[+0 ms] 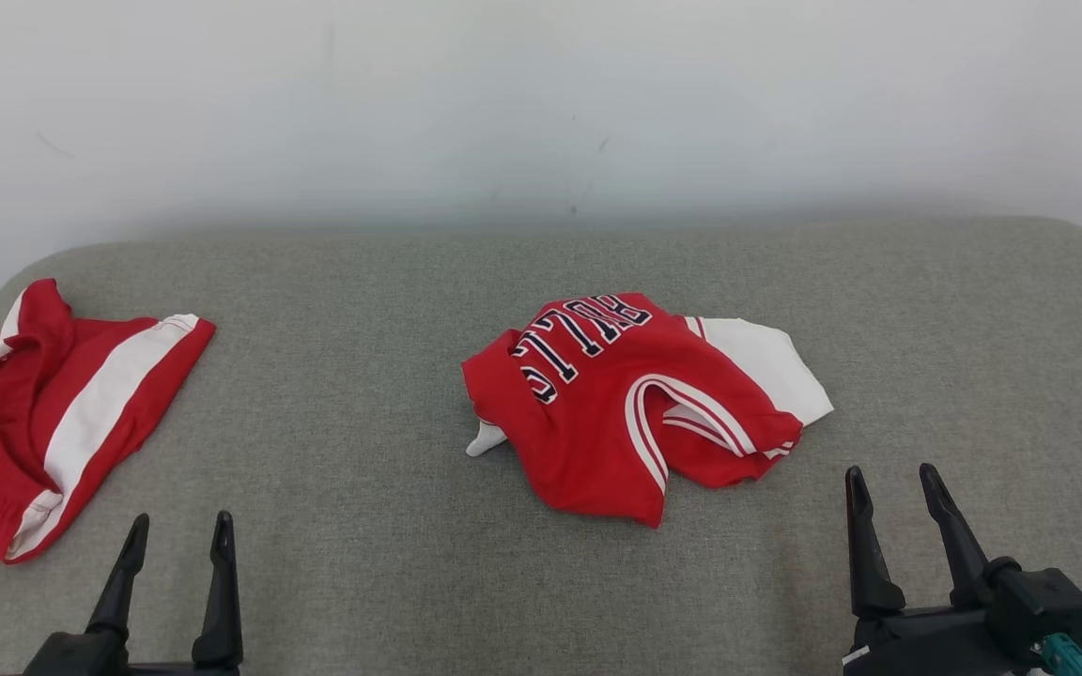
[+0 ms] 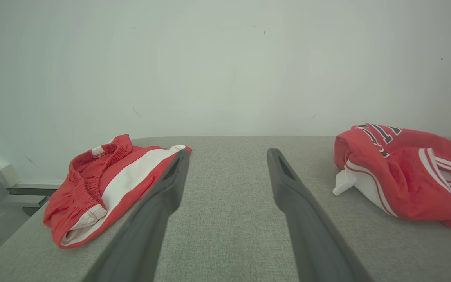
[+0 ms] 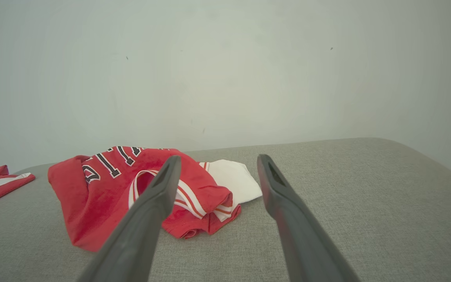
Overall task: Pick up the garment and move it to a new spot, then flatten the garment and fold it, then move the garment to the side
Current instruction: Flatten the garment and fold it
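Grey woven fabric covers the table (image 1: 363, 563), whose far edge runs along a white wall (image 1: 541, 113) and curves off at both far corners. Bare cloth lies open between the two garments, along the near side ahead of both grippers, and across the right end. Red shorts (image 1: 62, 413) with a white side stripe lie at the left end, close to that edge.

The jersey (image 1: 635, 404) sits crumpled a little right of the middle, well apart from the shorts and away from every edge. It is red and bunched over itself, with dark, white-outlined lettering upside down on its far part, striped white-and-red trim curving round an armhole, and a white panel poking out on the right.

The left gripper (image 1: 180, 518) hovers near the shorts, jaws spread wide and empty. The right gripper (image 1: 890, 469), equally wide and empty, sits near the jersey's right side without touching it.
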You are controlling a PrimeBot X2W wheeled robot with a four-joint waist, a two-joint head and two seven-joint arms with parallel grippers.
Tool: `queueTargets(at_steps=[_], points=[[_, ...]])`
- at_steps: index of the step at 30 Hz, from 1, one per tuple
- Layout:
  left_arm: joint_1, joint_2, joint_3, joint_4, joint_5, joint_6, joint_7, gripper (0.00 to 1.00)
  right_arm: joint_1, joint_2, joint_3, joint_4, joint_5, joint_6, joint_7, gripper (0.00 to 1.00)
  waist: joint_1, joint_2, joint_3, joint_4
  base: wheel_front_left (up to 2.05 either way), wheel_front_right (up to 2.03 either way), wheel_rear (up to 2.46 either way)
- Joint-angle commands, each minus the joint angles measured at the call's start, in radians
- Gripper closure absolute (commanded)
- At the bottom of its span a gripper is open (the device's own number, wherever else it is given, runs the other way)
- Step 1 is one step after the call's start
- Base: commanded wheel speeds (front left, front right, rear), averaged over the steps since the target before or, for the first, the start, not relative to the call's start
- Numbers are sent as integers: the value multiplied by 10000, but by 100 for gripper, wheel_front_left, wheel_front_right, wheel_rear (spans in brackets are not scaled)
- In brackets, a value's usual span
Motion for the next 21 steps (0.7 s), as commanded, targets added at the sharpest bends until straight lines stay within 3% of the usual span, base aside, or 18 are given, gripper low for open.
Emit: queueTargets(at_steps=[1,21], points=[[79,-26,29,-11,-2,9,-34,0,41,-17,5,16,-73,-22,-6,0,0,0,-12,-7,0,0,0],[84,-102,57,-9,73,8,-34,0,55,-17,14,33,-116,-22,-6,0,0,0,-30,-51,0,0,0]])
